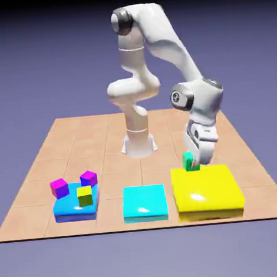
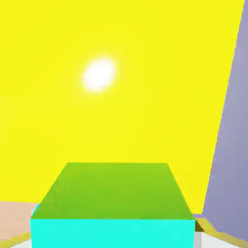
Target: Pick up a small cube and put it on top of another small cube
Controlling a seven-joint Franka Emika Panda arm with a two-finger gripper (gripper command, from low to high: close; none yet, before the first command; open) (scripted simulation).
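The fingers point(image 1: 193, 164) are closed on the small teal-green cube point(image 1: 188, 160), held at the far left edge of the flat yellow slab point(image 1: 208, 192), on the exterior view's right. In the hand view the cube point(image 2: 114, 203) fills the bottom of the picture, with the slab point(image 2: 121, 97) spread wide beyond it; the finger tips themselves show on both sides of the cube, in the bottom corners. Whether it has lifted clear of the slab or just touches it, I cannot tell.

The risks, as I judge them: the cube is tiny, so a grip that is off-centre could let it twist or slip during the carry. The targets are small too. The magenta cube point(image 1: 59, 187), the purple cube point(image 1: 88, 178) and the yellow-green cube point(image 1: 84, 195) sit close together on the blue slab point(image 1: 76, 206) at the exterior view's left, so a descent that is slightly off could nudge a neighbour or leave the cube overhanging, and it would topple on release.

No true containers are present. The slabs act as platforms: the blue one bears three cubes, and the cyan slab point(image 1: 144, 202) in the middle of the counter point(image 1: 76, 140) bears nothing.
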